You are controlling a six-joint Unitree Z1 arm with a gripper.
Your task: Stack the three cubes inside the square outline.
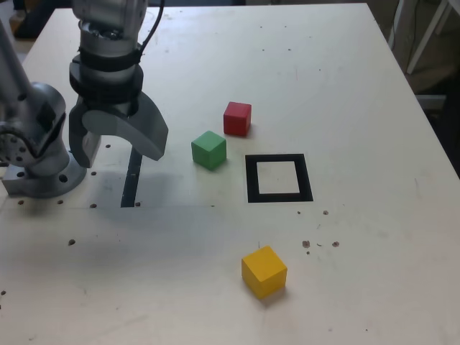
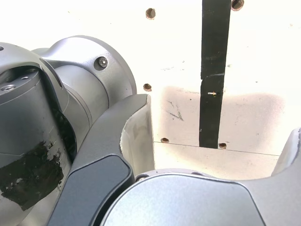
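Note:
Three cubes lie apart on the pale table in the exterior view. The red cube [image 1: 237,118] is farthest back, the green cube [image 1: 209,149] sits just in front of it toward the exterior view's left, and the yellow cube [image 1: 264,271] lies near the front. Between them is the black square outline [image 1: 278,178], with nothing inside it. My gripper [image 1: 118,149] hangs open above the table at the exterior view's left, well clear of the green cube, holding nothing. The wrist view shows only its open fingers [image 2: 136,136] over bare table; no cube appears there.
A thin black strip [image 1: 131,178] lies on the table under the gripper, also seen as the black strip [image 2: 214,75] in the wrist view. The arm's grey base [image 1: 36,154] stands at the exterior view's left edge. Small screw holes [image 2: 150,12] dot the board.

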